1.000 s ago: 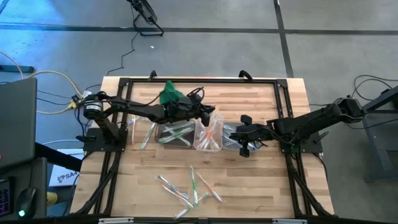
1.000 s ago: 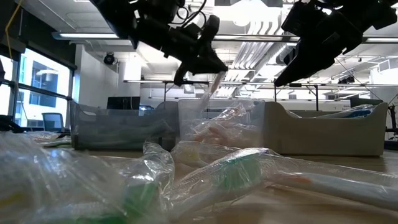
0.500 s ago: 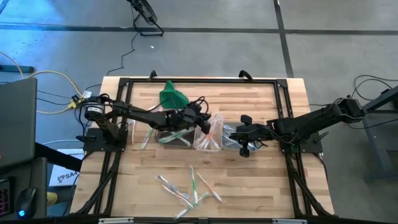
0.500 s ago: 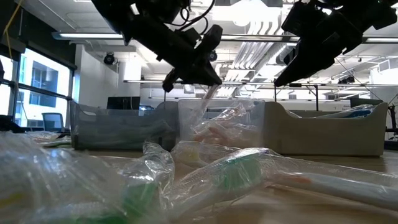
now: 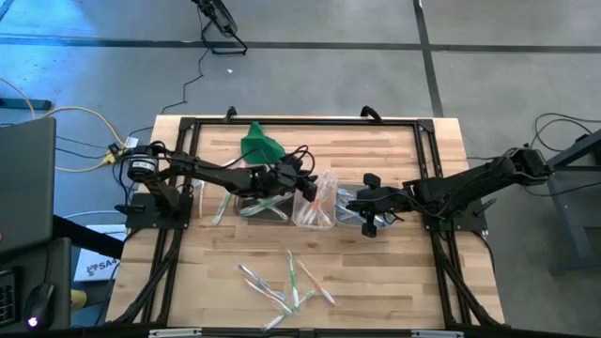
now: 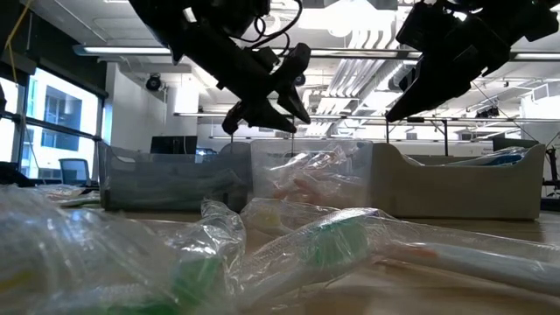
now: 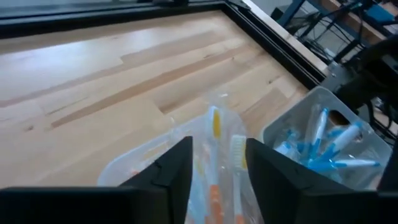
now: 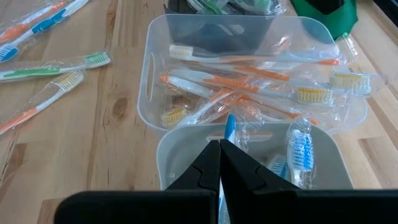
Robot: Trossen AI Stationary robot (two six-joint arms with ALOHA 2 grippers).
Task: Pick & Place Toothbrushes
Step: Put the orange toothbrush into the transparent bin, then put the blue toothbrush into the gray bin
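Three tubs stand in a row mid-table: the left one (image 5: 260, 203) holds green toothbrushes, the middle one (image 5: 315, 210) orange ones (image 8: 249, 87), and the right one (image 5: 351, 208) blue ones (image 7: 320, 140). My left gripper (image 5: 308, 186) hangs open just above the middle tub, its fingers (image 7: 177, 165) standing on either side of the wrapped orange toothbrushes (image 7: 214, 134) without touching them. My right gripper (image 8: 219, 155) waits shut above the right tub, holding nothing. More wrapped toothbrushes (image 5: 284, 282) lie loose on the table near its front edge.
A green cloth-like lump (image 5: 260, 143) lies behind the left tub. A few toothbrushes (image 5: 223, 202) lie to the left of that tub. A black frame (image 5: 300, 122) runs round the table. Bare wood lies between the tubs and the loose pile.
My left gripper has sunk toward the middle tub, tipping further down, and has opened. The wrapped orange toothbrush that hung from its fingers is let go and has dropped into the middle tub.
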